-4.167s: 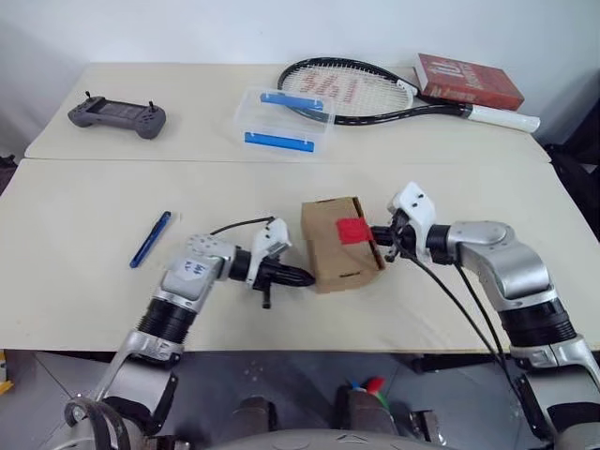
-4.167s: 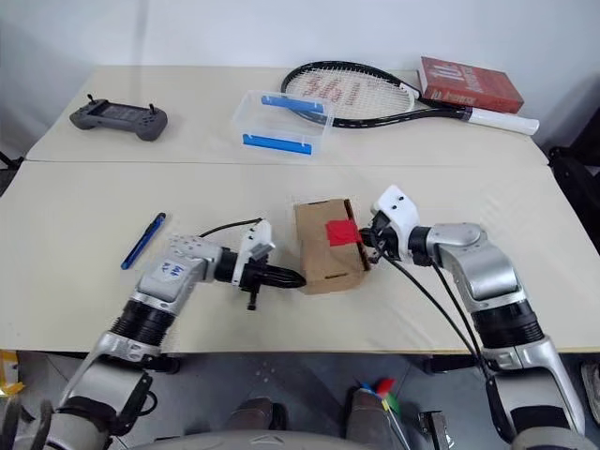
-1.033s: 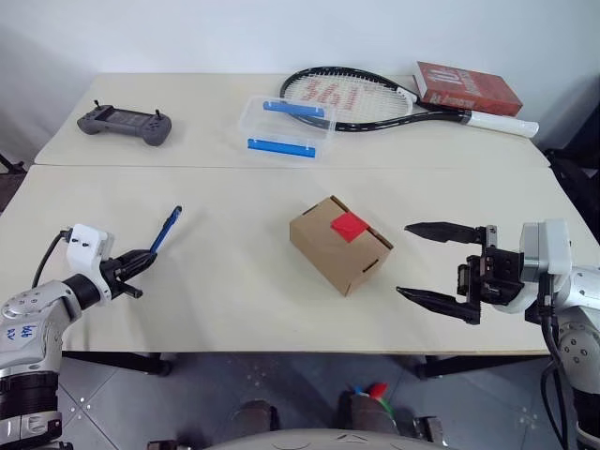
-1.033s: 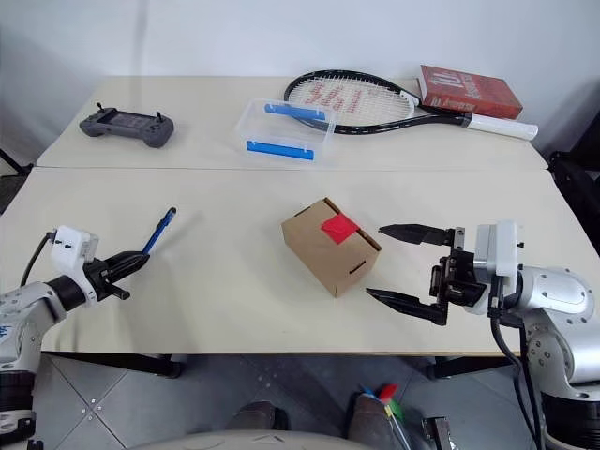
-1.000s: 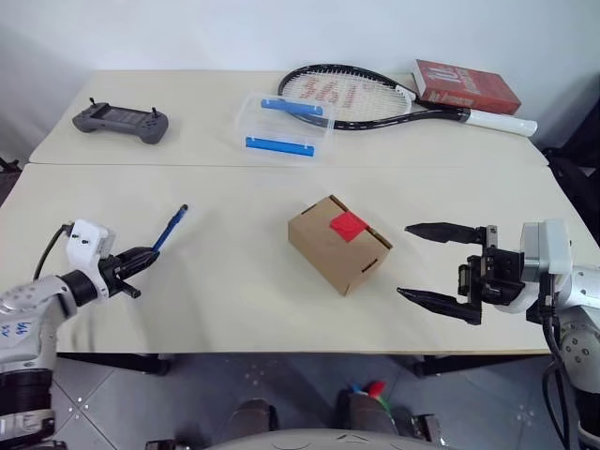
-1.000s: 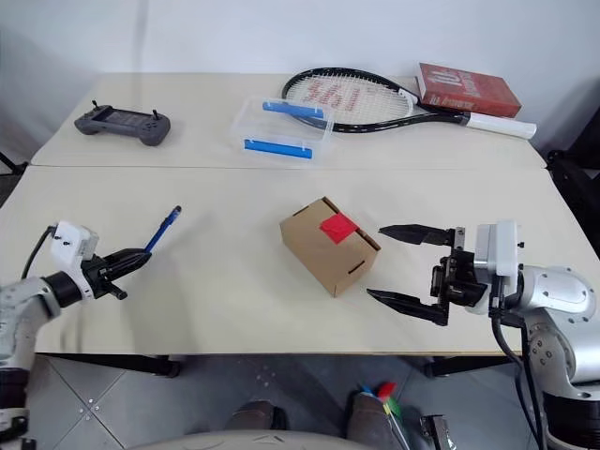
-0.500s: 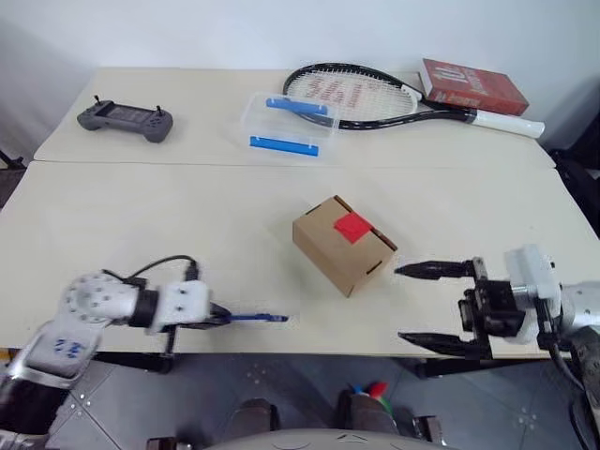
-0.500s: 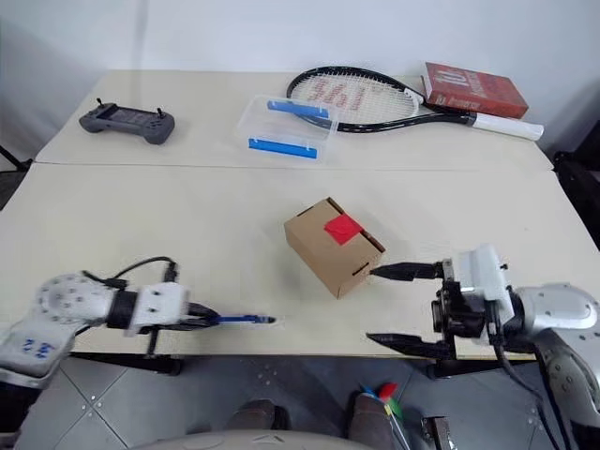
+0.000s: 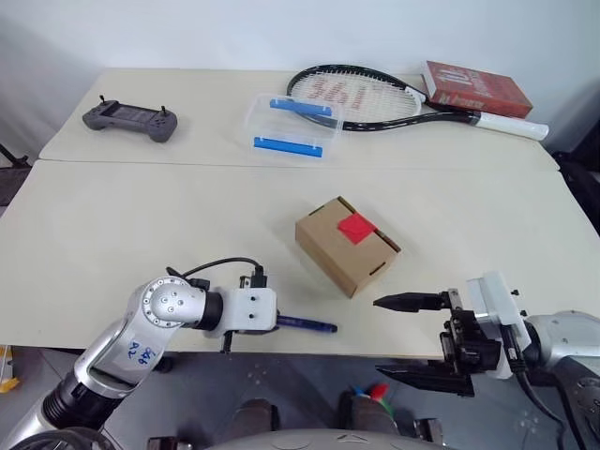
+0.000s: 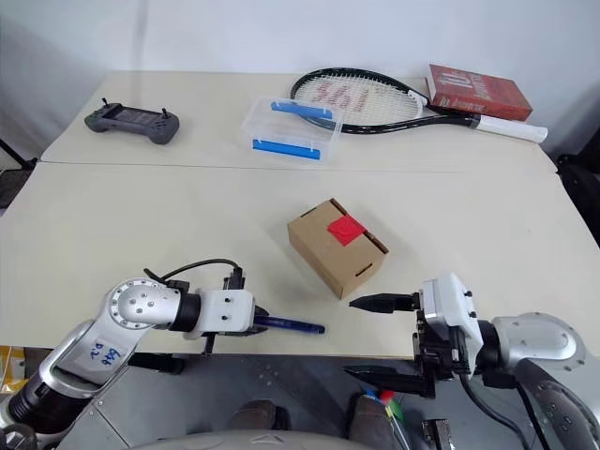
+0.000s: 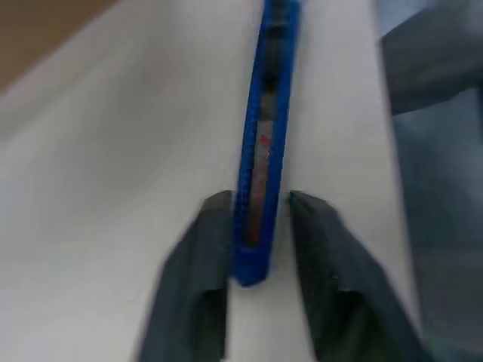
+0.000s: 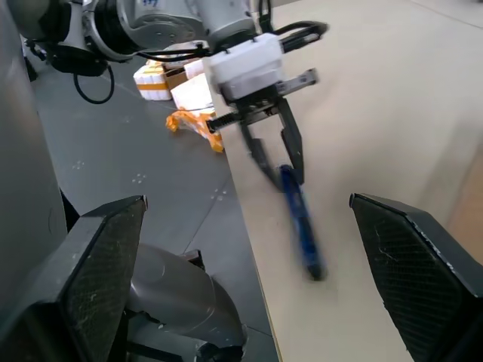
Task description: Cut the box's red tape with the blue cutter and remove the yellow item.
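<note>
I have the left pincer [image 9: 274, 322] at the table's near edge, fingers loosely straddling the blue cutter [image 9: 307, 324], which lies flat there. The box [image 9: 347, 245] sits mid-table, red tape [image 9: 356, 226] uncut. Right pincer [image 9: 410, 336] gapes wide, empty. Next: re-grip cutter firmly.

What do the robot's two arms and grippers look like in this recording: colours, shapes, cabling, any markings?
Both arms are silver-grey metal with ribbed black joint bands. Each wrist carries a white boxy camera housing with a thin black cable looping off it. The left gripper and right gripper each have two slim, tapered black fingers. The left arm's rounded elbow shell bears blue handwritten markings.
</note>
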Motion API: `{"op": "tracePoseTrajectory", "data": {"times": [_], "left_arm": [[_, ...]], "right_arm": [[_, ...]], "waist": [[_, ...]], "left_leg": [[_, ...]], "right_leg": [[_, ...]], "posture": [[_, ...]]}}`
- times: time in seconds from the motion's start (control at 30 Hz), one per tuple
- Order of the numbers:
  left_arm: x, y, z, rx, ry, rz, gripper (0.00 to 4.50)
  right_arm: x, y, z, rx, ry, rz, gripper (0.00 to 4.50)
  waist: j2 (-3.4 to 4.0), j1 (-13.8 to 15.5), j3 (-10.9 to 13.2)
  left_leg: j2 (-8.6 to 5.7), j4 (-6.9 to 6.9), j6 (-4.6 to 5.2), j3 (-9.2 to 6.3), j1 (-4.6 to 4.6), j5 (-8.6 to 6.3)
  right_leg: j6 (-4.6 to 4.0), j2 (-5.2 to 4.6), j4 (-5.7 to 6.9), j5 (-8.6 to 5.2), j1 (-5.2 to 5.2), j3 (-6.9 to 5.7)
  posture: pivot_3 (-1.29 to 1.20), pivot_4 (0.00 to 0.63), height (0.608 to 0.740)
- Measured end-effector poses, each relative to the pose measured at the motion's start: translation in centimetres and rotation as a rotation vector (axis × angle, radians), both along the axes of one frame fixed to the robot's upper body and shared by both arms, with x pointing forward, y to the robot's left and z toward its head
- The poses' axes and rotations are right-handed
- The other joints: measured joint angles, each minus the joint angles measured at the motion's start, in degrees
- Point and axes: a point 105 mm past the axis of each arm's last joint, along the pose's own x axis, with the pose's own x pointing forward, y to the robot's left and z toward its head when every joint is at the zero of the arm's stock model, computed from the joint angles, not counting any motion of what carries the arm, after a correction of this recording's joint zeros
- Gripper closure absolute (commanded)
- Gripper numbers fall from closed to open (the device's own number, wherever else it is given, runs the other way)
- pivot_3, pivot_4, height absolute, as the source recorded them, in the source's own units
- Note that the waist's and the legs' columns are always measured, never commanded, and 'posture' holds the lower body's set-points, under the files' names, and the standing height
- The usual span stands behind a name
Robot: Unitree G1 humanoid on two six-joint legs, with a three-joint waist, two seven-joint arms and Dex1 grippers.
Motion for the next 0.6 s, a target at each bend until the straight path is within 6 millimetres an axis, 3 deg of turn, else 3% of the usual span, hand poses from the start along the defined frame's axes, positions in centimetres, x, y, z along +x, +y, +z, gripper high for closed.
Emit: {"op": "tracePoseTrajectory", "data": {"times": [0.17,0.37,0.6], "left_arm": [[-0.9,-0.2,-0.5,-0.056,0.072,-0.031,0.94],[-0.3,0.2,-0.6,-0.093,0.114,-0.025,0.94],[2.6,0.9,0.1,-0.148,0.141,0.024,0.94]], "right_arm": [[0.2,-0.9,0.4,-0.015,-0.02,-0.03,0.0],[0.0,-1.5,0.3,-0.019,-0.008,-0.061,0.0],[-0.6,-2.1,0.3,-0.013,0.018,-0.094,0.0]], "waist": [[-0.01,0.1,0.0],[-0.01,0.2,0.0],[-0.03,0.2,0.0]], "left_leg": [[0.0,0.02,0.0,0.0,-0.01,0.0],[0.0,0.05,0.01,0.02,-0.03,0.0],[-0.03,0.09,0.02,0.03,-0.04,0.0]], "right_leg": [[0.0,0.0,0.0,0.0,0.01,-0.01],[0.0,0.01,0.01,0.0,0.01,-0.01],[0.0,0.01,0.02,0.0,0.03,-0.03]], "posture": [[0.0,0.15,0.74],[0.0,0.15,0.74],[0.0,0.15,0.74]]}}
